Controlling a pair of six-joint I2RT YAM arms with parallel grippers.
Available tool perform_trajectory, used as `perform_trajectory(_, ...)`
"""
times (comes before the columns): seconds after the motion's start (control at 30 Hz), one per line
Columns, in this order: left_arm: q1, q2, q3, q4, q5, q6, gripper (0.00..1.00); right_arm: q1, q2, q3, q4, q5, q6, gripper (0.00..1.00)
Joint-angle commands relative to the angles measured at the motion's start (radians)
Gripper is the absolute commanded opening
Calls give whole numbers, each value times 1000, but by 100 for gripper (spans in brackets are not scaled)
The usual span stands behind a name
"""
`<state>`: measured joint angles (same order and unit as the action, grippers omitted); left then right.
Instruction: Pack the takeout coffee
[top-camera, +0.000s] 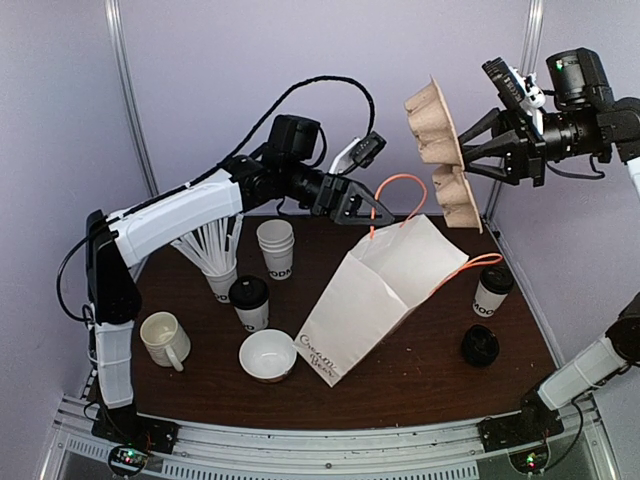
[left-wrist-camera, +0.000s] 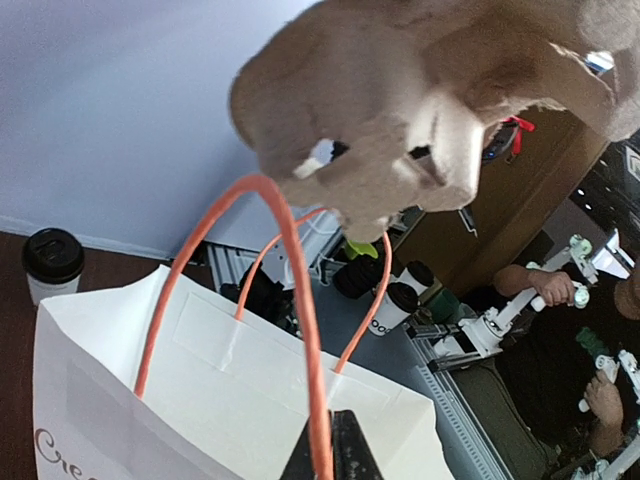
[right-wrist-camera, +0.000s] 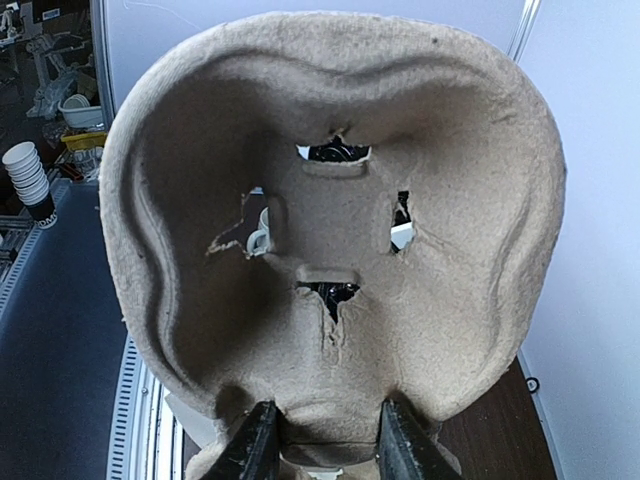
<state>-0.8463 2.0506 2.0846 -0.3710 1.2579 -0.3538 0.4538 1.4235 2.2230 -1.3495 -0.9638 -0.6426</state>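
The white paper bag with orange cord handles (top-camera: 385, 300) leans across the middle of the dark brown worktop (top-camera: 420, 375), barring a straight pass between left and right. Its mouth, at upper centre, is crowded by the left hand (top-camera: 375, 212) pinching one handle and by the brown moulded-pulp cup carrier (top-camera: 442, 155) gripped in the right hand (top-camera: 466, 152). Left of centre, a black-lidded white paper cup (top-camera: 250, 303), white bowl (top-camera: 267, 355) and cream mug (top-camera: 165, 340) stand close. Bare worktop lies at lower right, around a loose black lid (top-camera: 480, 345) and a second lidded cup (top-camera: 491, 291).

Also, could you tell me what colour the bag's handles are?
The handles are orange, clearest in the left wrist view.
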Motion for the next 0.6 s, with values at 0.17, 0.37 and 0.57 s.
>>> perform_trajectory(0.17, -26, -37, -145, 430, 157, -248, 0, 5, 15, -6, 11, -69, 14, 35)
perform_trajectory(0.37, 21, -43, -127, 5, 21, 34, 0, 6, 19, -31, 0, -88, -9, 35)
perform_trajectory(0.57, 39, -28, -16, -432, -390, 286, 0, 35, 25, -115, 3, -65, -63, 35)
